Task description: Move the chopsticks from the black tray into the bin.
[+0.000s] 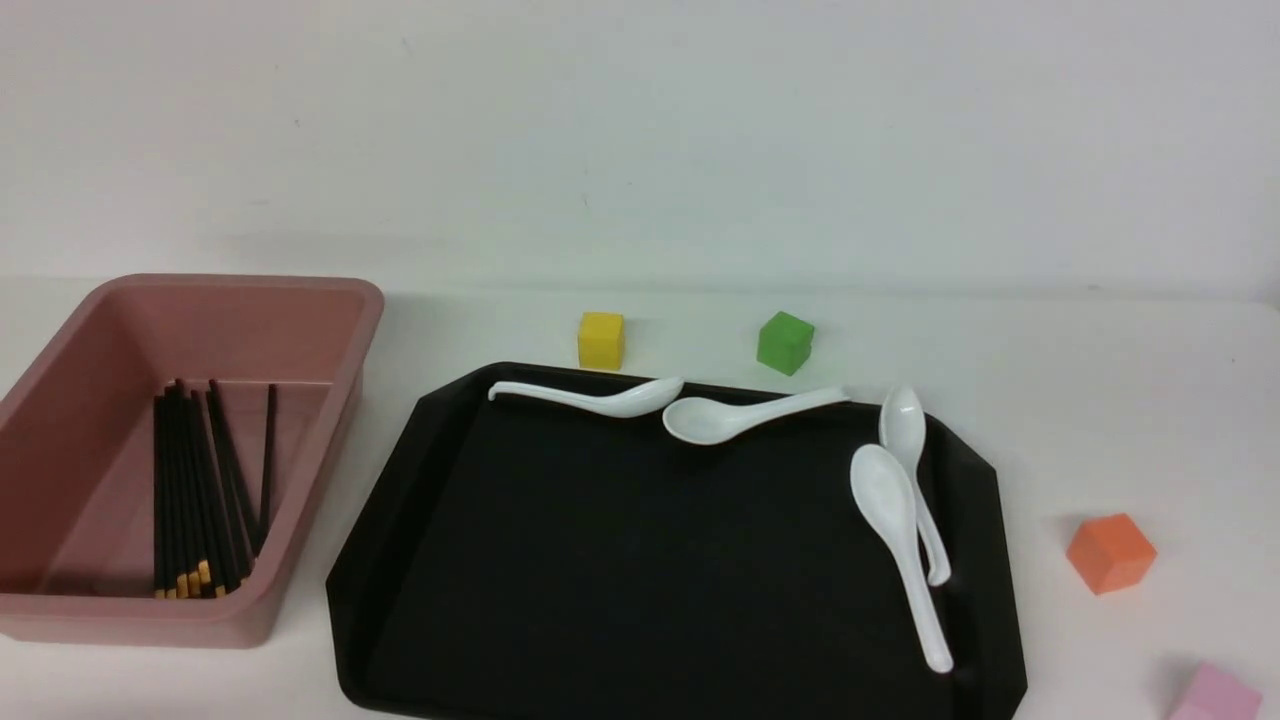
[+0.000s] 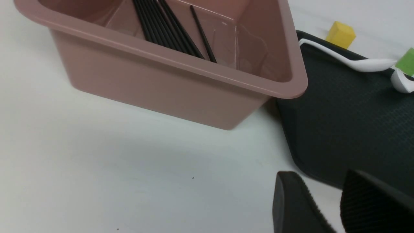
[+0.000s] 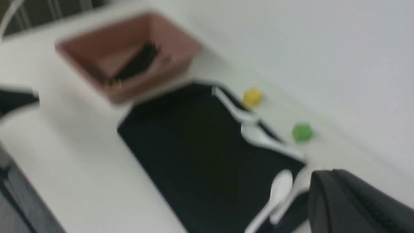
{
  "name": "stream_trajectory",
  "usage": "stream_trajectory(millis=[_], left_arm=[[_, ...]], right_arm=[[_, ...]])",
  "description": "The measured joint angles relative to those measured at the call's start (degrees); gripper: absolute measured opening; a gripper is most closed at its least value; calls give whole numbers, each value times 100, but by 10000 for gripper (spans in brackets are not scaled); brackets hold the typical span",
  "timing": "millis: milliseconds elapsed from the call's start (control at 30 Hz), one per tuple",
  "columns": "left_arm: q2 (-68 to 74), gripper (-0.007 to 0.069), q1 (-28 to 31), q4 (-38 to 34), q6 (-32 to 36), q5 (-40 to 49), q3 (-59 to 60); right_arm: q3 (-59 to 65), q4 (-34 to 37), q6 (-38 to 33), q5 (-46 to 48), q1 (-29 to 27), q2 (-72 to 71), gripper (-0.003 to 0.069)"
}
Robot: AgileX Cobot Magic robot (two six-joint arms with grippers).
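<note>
The chopsticks [image 1: 195, 490] lie bundled in the dusty-pink bin [image 1: 240, 283] at the left, yellow-banded ends toward me. On the black tray [image 1: 620, 560] I see no chopsticks, only white spoons. Neither gripper shows in the front view. In the left wrist view my left gripper [image 2: 326, 197] hangs open over the table near the tray's corner [image 2: 349, 123], with nothing between its fingers [image 2: 291, 204], facing the bin wall [image 2: 155, 84] and the chopsticks [image 2: 168, 29]. The right wrist view is blurred. In it my right gripper [image 3: 328, 176] is shut and empty, high above the tray's [image 3: 194, 145] right end.
Several white spoons lie along the tray's far and right rims [image 1: 590, 398] [image 1: 740, 415] [image 1: 890, 510]. Beyond the tray sit a yellow cube [image 1: 601, 340] and a green cube [image 1: 785, 342]. An orange cube [image 1: 1110, 552] and a pink cube [image 1: 1215, 695] sit to the tray's right.
</note>
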Motion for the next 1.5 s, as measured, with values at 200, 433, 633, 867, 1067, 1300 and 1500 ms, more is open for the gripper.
stream_trajectory(millis=[200,433,633,867,1067,1300,1500], left_arm=[[0,239,0,0,0,0,0],[0,239,0,0,0,0,0],[0,239,0,0,0,0,0],[0,239,0,0,0,0,0],[0,239,0,0,0,0,0],[0,239,0,0,0,0,0],[0,239,0,0,0,0,0]], right_arm=[[2132,201,252,-1605,0,-804,3],[4127,459,309,-4082,0,-887,8],[4351,477,317,-4832,0,-887,12],[4369,477,317,-4915,0,-887,15],[4391,477,317,-4898,0,-887,21],[4391,477,317,-4898,0,-887,22],[4391,477,317,-4898,0,-887,22]])
